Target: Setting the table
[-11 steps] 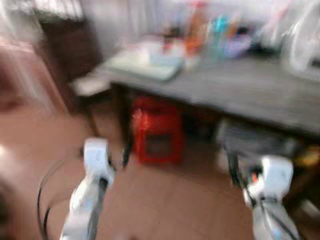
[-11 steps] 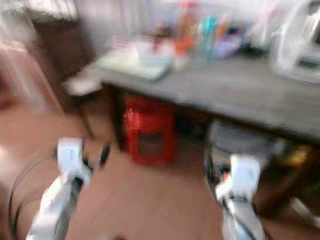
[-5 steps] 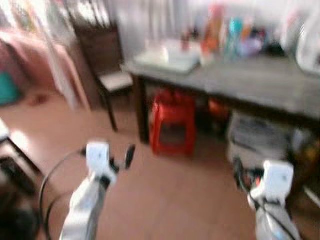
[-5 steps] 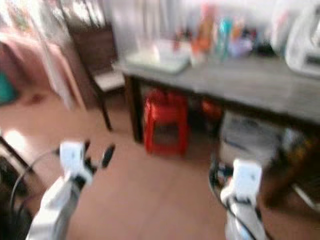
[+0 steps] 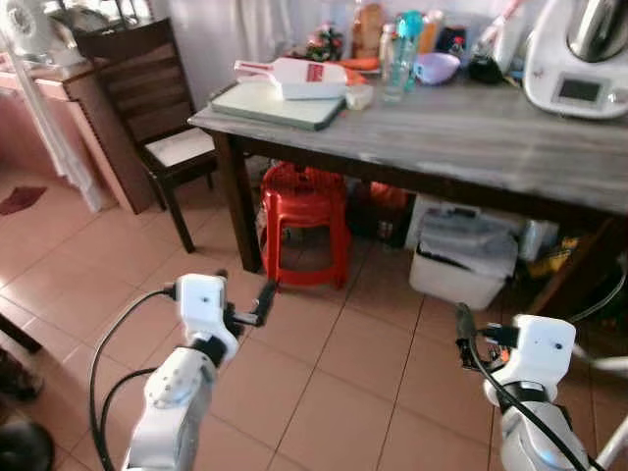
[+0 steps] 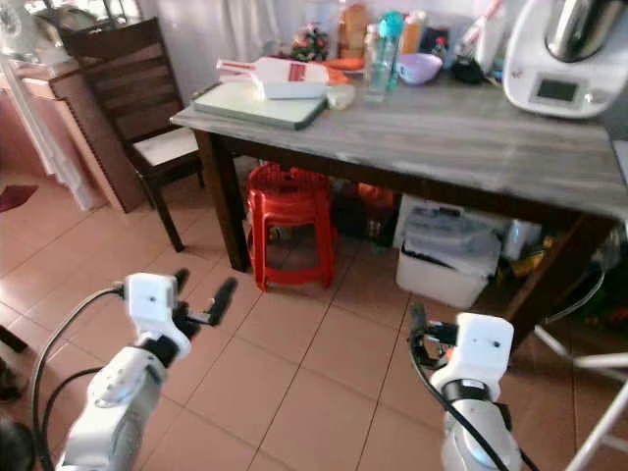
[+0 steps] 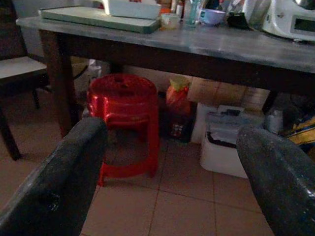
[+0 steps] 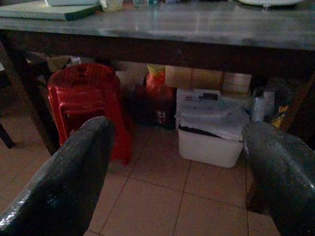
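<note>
Facing the table, nothing in hand

The grey table stood ahead of me, crowded along its far edge with a cutting board, bottles and a bowl. My left gripper and right gripper hung at about table-top height, fingers spread wide, both empty. Walking closer, I judged I might clip the red stool underneath.

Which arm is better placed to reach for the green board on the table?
Probably the left. The board lies at the table's left end, on the side of the left gripper. The right gripper is over toward the white bin. Both are open and well short of the table.
</note>
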You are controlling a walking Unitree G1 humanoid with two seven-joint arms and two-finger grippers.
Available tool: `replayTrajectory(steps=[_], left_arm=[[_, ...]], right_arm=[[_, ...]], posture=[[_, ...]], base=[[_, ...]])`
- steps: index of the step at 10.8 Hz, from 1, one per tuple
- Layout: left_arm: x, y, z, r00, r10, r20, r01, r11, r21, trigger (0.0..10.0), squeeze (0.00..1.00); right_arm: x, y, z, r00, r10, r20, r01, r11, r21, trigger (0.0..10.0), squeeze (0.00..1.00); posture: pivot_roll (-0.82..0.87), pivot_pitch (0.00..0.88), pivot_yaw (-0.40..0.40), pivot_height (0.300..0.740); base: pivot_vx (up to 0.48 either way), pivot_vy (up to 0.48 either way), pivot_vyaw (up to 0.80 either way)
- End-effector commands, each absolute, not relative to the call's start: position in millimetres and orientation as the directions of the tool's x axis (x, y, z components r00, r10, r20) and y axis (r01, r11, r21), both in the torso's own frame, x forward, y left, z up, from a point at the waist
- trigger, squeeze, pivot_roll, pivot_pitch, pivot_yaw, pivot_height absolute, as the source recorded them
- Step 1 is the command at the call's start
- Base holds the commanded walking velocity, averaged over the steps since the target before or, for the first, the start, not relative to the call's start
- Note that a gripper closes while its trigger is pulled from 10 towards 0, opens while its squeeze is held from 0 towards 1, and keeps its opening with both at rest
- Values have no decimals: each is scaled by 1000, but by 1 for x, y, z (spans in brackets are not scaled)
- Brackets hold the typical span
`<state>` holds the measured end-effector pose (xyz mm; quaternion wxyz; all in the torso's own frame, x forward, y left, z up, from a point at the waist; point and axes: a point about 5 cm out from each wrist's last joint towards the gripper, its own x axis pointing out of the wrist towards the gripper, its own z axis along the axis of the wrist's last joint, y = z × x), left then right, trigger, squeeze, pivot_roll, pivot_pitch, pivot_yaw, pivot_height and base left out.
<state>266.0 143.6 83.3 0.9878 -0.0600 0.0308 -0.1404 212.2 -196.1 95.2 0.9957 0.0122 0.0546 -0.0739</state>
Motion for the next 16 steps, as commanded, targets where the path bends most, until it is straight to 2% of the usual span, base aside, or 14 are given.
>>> replayTrajectory(steps=[1, 6, 10, 14, 16], left_arm=[[267, 150, 86, 962, -270, -45, 263, 958, -118, 10000, 0], [268, 146, 90, 958, -283, -36, 277, 953, -123, 10000, 0], [268, 145, 87, 959, -280, -46, 272, 954, -127, 10000, 0], [272, 140, 87, 957, -288, -38, 280, 950, -135, 10000, 0], [271, 139, 89, 958, -285, -32, 278, 950, -143, 10000, 0]], right_arm=[[214, -192, 97, 986, -123, -108, 127, 991, 31, 10000, 0], [211, -190, 97, 986, -132, -106, 137, 990, 36, 10000, 0], [213, -189, 96, 986, -127, -106, 131, 991, 35, 10000, 0], [217, -193, 96, 982, -146, -115, 151, 988, 33, 10000, 0], [217, -193, 97, 983, -148, -108, 151, 988, 25, 10000, 0]], posture=[[-21, 0, 13, 740], [-30, 0, 21, 740], [-27, 0, 13, 740], [-27, 0, -24, 740], [-27, 0, -15, 740]], base=[[0, -251, 0], [0, -289, 0], [0, -337, -678], [0, -337, 0], [0, -339, 0]])
